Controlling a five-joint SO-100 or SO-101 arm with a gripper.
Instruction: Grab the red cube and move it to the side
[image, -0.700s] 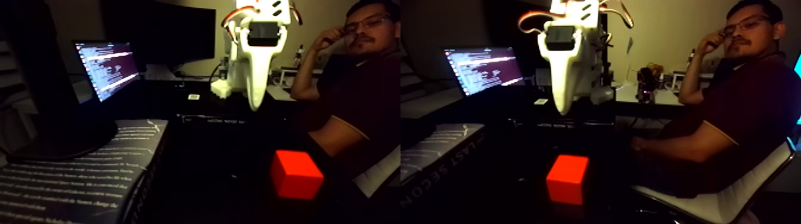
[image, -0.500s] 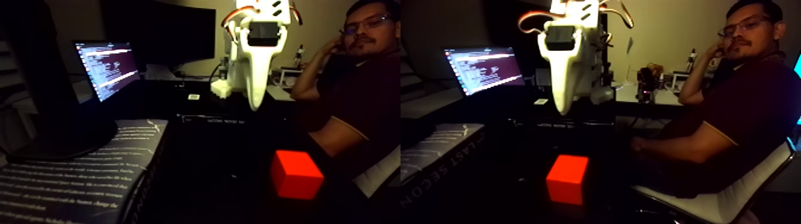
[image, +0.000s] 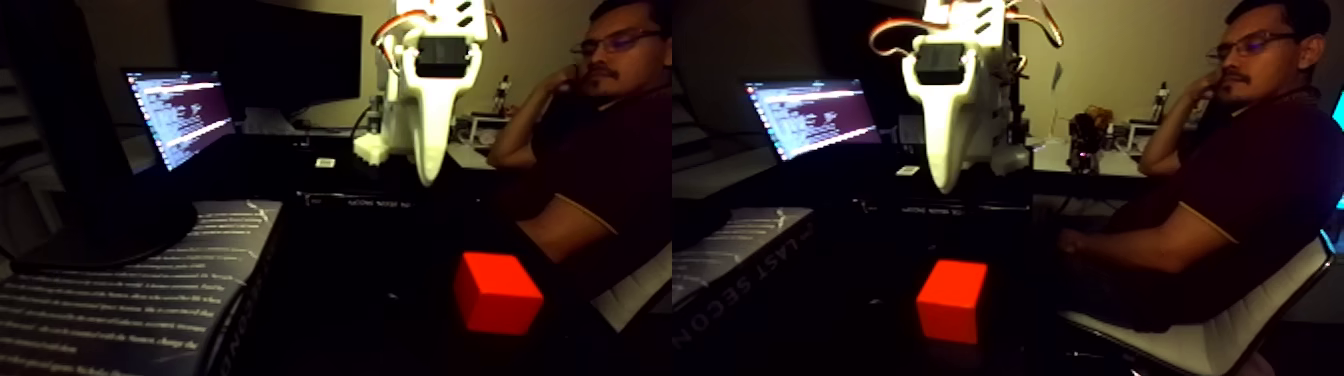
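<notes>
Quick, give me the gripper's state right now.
Gripper: raised well above the red cube, holding nothing; its white fingers read as one tapered point, so open or shut cannot be told.

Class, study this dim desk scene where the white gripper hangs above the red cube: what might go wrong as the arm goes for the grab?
1. The gripper hangs well above the red cube, apparently not directly over it, so a straight descent could miss or nudge it.
2. The cube sits roughly square-on, but if the gripper comes in turned, the fingers might close on edges and slip.
3. A seated person is close behind the cube; a sideways move may swing toward them.
</notes>
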